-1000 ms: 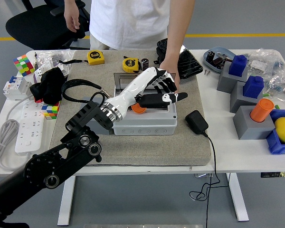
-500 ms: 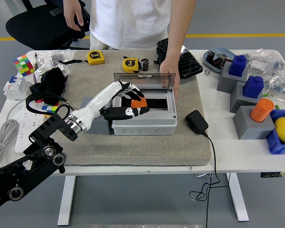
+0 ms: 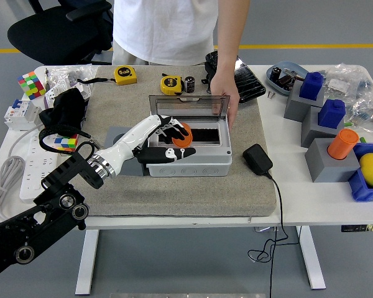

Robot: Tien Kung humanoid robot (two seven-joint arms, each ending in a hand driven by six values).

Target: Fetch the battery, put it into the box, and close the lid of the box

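A: Head view, centre: the left hand [image 3: 168, 138] has its fingers curled on a round orange battery [image 3: 183, 135] over the open grey plastic box [image 3: 188, 162].

B: And around it?

A: A person's hand [image 3: 224, 94] touches the clear lid [image 3: 188, 106], standing upright; a black charger [image 3: 257, 159] lies right.

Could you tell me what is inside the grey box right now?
An orange piece sits in the dark opening of the grey box, under the left hand. The hand covers the left part, so anything beneath it is hidden.
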